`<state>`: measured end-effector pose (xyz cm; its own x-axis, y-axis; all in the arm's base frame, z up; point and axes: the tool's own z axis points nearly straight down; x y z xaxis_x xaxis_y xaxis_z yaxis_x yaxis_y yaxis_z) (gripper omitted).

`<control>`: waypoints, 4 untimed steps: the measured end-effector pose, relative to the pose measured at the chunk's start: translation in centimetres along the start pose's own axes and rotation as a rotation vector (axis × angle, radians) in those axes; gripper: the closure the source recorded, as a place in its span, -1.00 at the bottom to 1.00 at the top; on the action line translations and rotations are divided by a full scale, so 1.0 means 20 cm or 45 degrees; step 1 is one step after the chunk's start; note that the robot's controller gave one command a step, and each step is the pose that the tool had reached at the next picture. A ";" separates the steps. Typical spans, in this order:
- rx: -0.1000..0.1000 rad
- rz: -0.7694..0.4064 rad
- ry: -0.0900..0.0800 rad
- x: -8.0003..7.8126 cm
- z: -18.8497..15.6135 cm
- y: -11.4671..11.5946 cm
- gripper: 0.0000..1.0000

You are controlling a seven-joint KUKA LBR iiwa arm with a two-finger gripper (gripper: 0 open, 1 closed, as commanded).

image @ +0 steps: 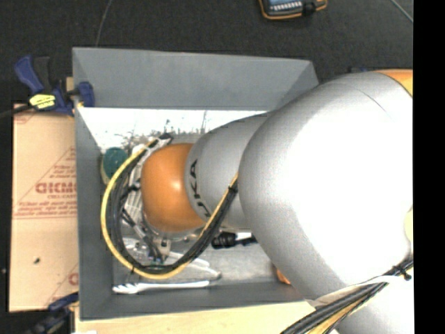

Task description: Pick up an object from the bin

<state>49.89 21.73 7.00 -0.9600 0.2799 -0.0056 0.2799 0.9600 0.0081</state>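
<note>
In the camera view, down into a grey metal bin (90, 256) with flat matte walls and a paler, scuffed floor. Reaching in from the right, a thick silver arm (313, 186), smooth and rounded, covering most of the bin's right half. At its wrist, a glossy orange cover (163, 186), dome-shaped, low over the bin's left-centre. Around the cover, a yellow cable (106, 211) in a wide loop, with a black cable (212, 228) curving along its near side. Beneath the cover, dark parts of the tool (149, 248), mostly hidden; no telling whether open, closed or gripping anything.

In the bin, nearest the tool: a long white toothbrush-like stick (167, 284), thin and hard-looking, flat along the near wall, bristly end to the left. Just right of the tool, a short black-and-white pen-like piece (233, 239), poking out from under the arm. By the left wall toward the far side, a round teal thing (111, 162), half hidden behind the yellow cable. Near the front right corner, a small orange scrap (281, 278) at the arm's edge. Under the cover, a tangle of small pale and dark bits, too hidden to name. No telling which of these lies directly beneath the tool.
</note>
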 end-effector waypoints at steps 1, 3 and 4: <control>0.012 -0.175 0.019 -0.10 -0.01 -0.01 1.00; 0.014 -0.173 0.022 -0.10 -0.11 -0.01 1.00; 0.015 -0.172 0.024 -0.10 -0.24 -0.01 1.00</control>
<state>51.76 20.90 11.85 -0.9889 0.1480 0.0130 0.1480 0.9890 -0.0028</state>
